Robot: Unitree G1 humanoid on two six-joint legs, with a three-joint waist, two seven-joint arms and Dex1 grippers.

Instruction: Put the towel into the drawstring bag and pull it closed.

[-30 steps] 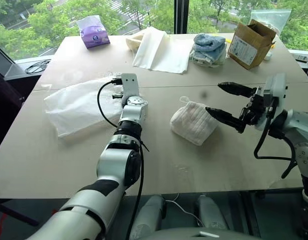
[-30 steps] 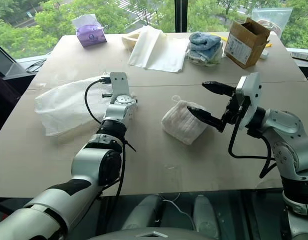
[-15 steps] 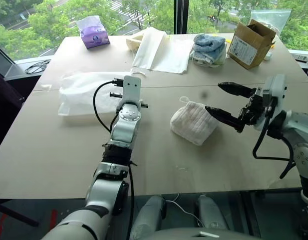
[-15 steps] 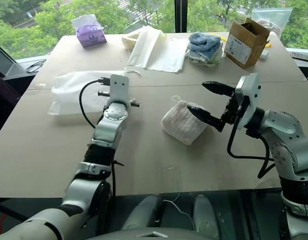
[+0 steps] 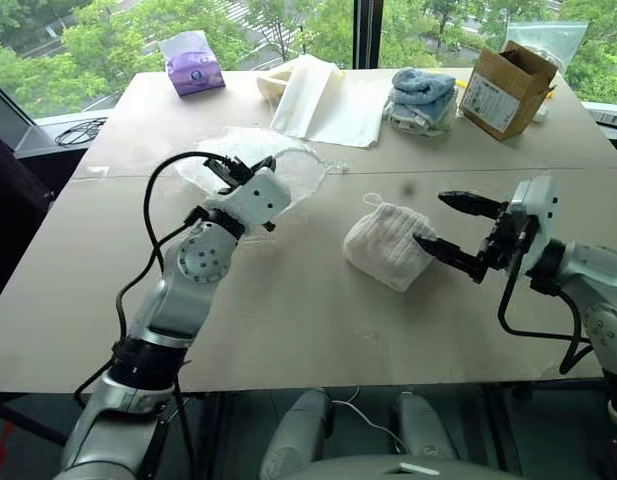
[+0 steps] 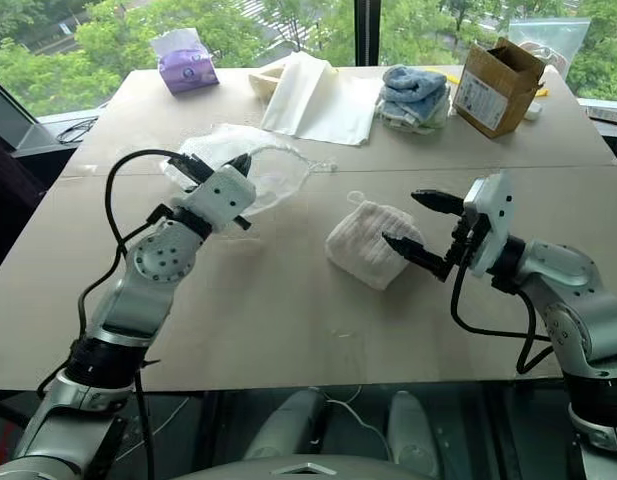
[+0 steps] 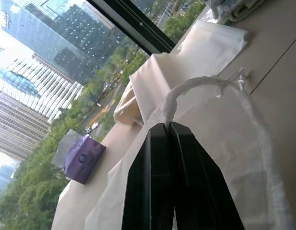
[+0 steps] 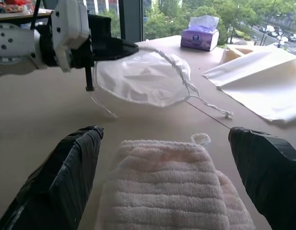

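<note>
Our left gripper (image 7: 169, 125), pinched on the drawstring bag (image 5: 288, 165) rim, lifts its mouth above the table; our right gripper (image 5: 450, 226), fingers apart, is still above and to the right of the towel (image 5: 386, 245) lying mid-table. We should close squarely around the towel's middle.

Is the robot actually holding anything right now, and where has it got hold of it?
Yes. The left end effector pinches the drawstring bag by its gathered rim. The right end effector holds nothing.
</note>
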